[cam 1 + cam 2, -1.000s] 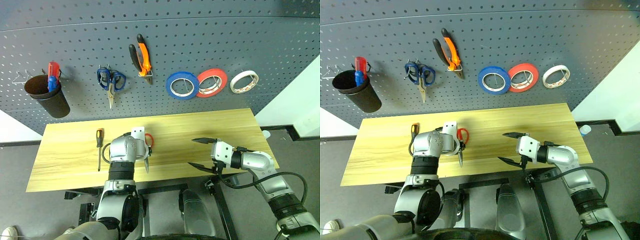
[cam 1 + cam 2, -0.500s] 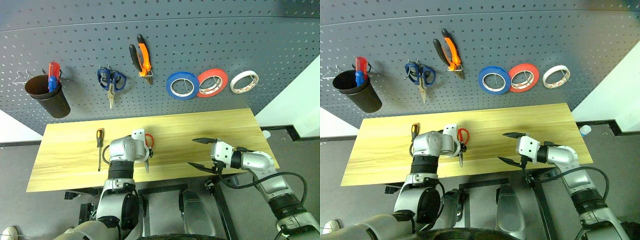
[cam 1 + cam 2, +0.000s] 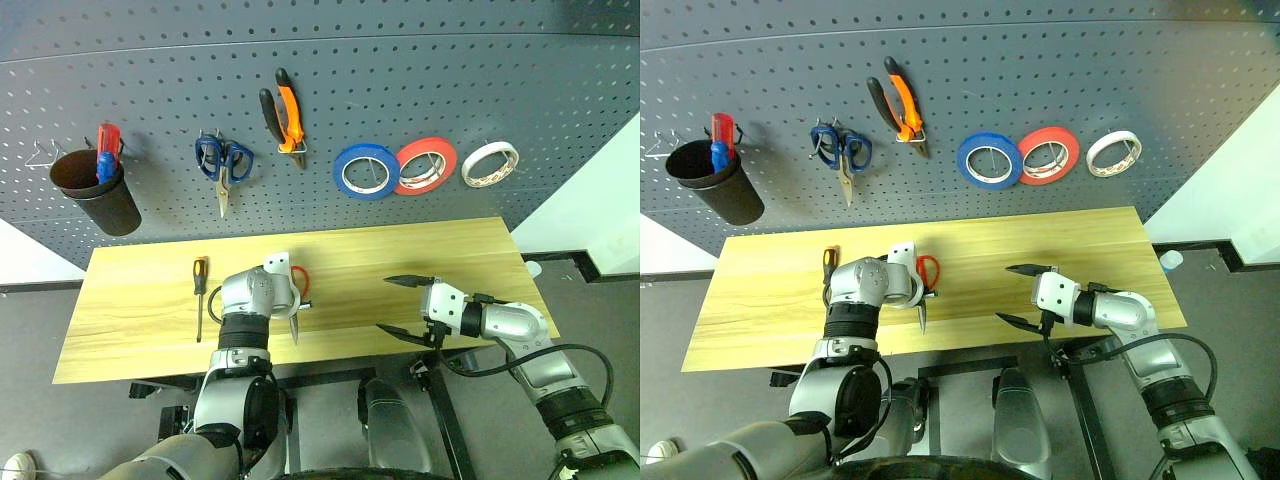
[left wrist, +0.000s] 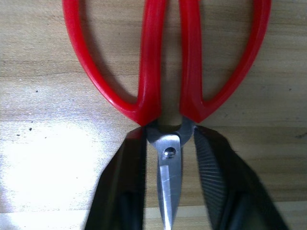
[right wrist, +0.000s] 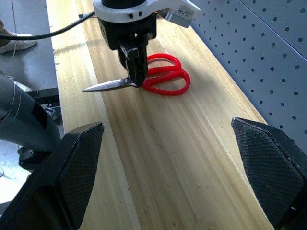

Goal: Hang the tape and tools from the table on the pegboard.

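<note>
The pegboard point(image 3: 420, 80) already carries the pliers point(image 3: 283, 110) and cream tape point(image 3: 489, 163). On the surface point(image 3: 420, 255), the left gripper point(image 4: 168, 158) is closing its fingers on the red scissors point(image 4: 165, 62) at the pivot; the screwdriver point(image 3: 199, 290) lies left. The right gripper point(image 3: 408, 305) stands wide open, empty. A narrow pinch there may let the scissors swing or slip when lifted. No writing is readable.

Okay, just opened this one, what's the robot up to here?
The robot is hanging tools on the pegboard. Its left gripper is closing its fingers around the pivot of the red scissors, which lie flat on the table. The right gripper waits open over the table's front edge. The pliers and the white tape already hang on the board; a screwdriver lies on the table.
</note>
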`<state>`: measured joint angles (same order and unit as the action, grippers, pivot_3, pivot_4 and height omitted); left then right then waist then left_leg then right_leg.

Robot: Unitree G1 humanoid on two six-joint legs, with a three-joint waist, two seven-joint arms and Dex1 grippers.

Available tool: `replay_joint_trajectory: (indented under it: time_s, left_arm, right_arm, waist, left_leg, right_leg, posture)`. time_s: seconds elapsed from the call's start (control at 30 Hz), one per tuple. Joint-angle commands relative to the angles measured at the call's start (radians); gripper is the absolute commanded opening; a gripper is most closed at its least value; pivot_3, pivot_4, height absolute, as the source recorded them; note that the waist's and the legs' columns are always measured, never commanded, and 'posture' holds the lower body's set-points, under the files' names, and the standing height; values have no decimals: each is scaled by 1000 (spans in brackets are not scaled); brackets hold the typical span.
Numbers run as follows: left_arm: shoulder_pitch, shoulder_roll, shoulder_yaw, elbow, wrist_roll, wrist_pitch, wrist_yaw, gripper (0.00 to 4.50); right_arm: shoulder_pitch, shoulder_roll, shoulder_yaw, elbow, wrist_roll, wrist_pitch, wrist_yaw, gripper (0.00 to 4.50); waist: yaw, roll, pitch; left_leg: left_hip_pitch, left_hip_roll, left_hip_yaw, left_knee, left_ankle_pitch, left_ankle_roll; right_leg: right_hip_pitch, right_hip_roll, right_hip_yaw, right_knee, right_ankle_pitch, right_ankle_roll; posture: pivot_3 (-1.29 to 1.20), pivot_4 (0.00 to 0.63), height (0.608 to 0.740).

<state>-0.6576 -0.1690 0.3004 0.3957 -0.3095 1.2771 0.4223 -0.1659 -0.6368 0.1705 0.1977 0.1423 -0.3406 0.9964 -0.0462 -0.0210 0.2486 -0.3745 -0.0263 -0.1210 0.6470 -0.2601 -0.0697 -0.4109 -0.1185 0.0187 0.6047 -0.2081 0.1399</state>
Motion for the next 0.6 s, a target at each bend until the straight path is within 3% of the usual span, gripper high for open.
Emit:
replay_joint_trajectory:
  time_s: [0.03, 0.07, 0.33, 0.6]
  left_arm:
    - [-40, -137, 2, 9, -9, 8, 14, 259]
    - [-41, -136, 2, 9, -10, 12, 18, 15]
    - [-37, -123, -36, -40, -1, 12, 26, 15]
    - [-31, -119, -97, -148, -19, 62, -19, 2424]
  right_arm:
    - [3, 6, -22, -31, 8, -8, -7, 4500]
    - [3, 6, -22, -31, 8, -8, -8, 4500]
    - [4, 5, -20, -29, 7, -8, -9, 4500]
    - [4, 5, -21, -21, 5, -11, -10, 4500]
  waist:
    - [0, 0, 0]
    - [0, 0, 0]
    - [1, 0, 0]
    - [1, 0, 0]
  left_leg:
    - [0, 0, 0, 0, 0, 0]
    - [0, 0, 0, 0, 0, 0]
    - [-1, 0, 0, -1, -1, -2]
    - [-1, 0, 0, -1, -1, -2]
  right_leg:
    - [0, 0, 0, 0, 0, 0]
    - [0, 0, 0, -1, 0, 1]
    - [2, 0, 0, -6, 2, 3]
    - [2, 0, 0, -7, 2, 3]
  posture:
    - [-108, 201, 733]
    - [-108, 201, 733]
    - [-104, 201, 733]
    - [-104, 206, 733]
